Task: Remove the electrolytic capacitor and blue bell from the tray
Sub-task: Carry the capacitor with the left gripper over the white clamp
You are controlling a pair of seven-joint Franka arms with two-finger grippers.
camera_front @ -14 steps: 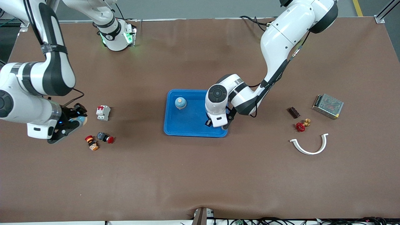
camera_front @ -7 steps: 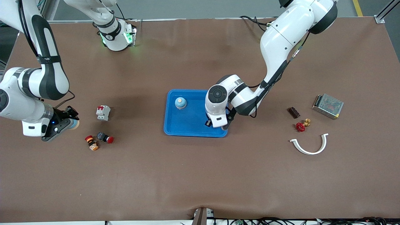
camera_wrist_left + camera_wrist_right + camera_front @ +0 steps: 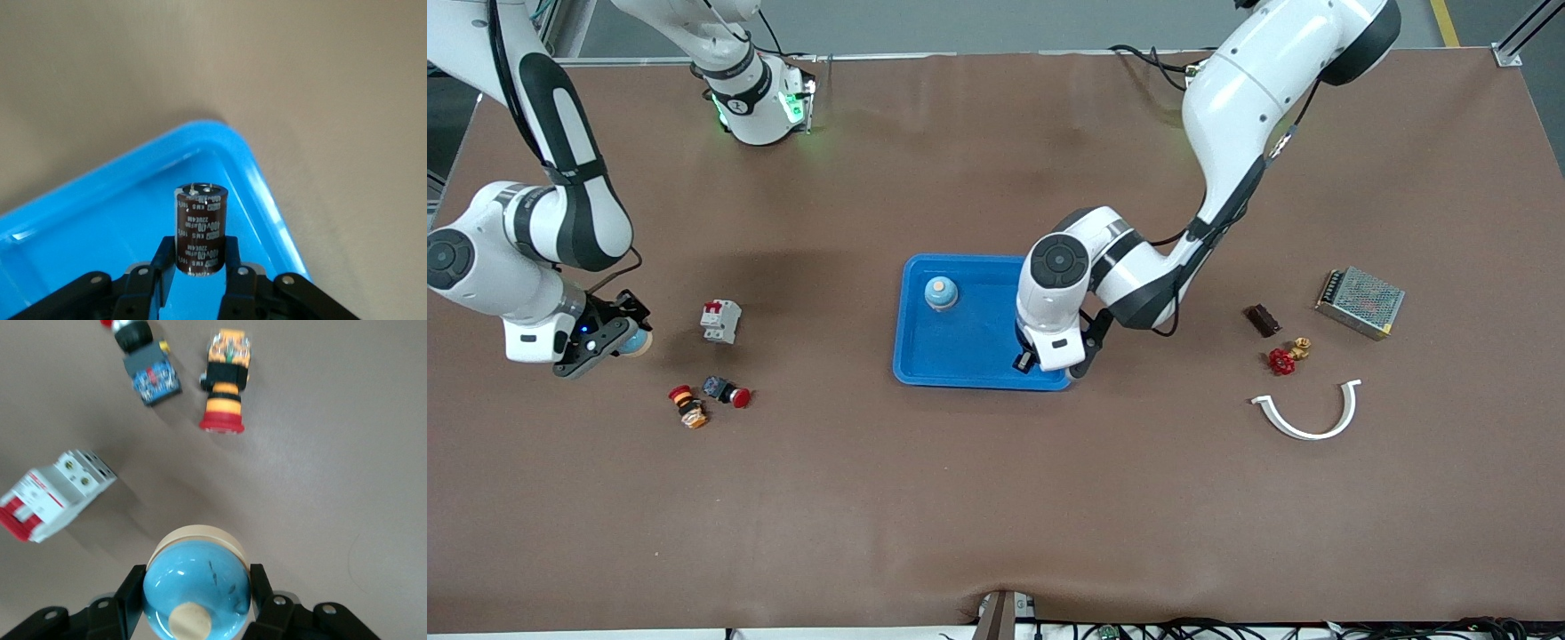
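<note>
Even overhead light fell on the brown matte tabletop [image 3: 996, 498], with soft shadows under both arms. Glare streaked the glossy blue plastic tray [image 3: 263, 193] rim and the shiny blue domed bell [image 3: 197, 583]. The wrist views' edges looked slightly soft.

The left arm reaches down from its base with the elbow bent, and its hand [image 3: 200, 270] is closed on a capacitor [image 3: 200, 230]. The right arm bends low at its end of the bench; the right hand [image 3: 197, 600] grips a blue bell [image 3: 197, 580].
</note>
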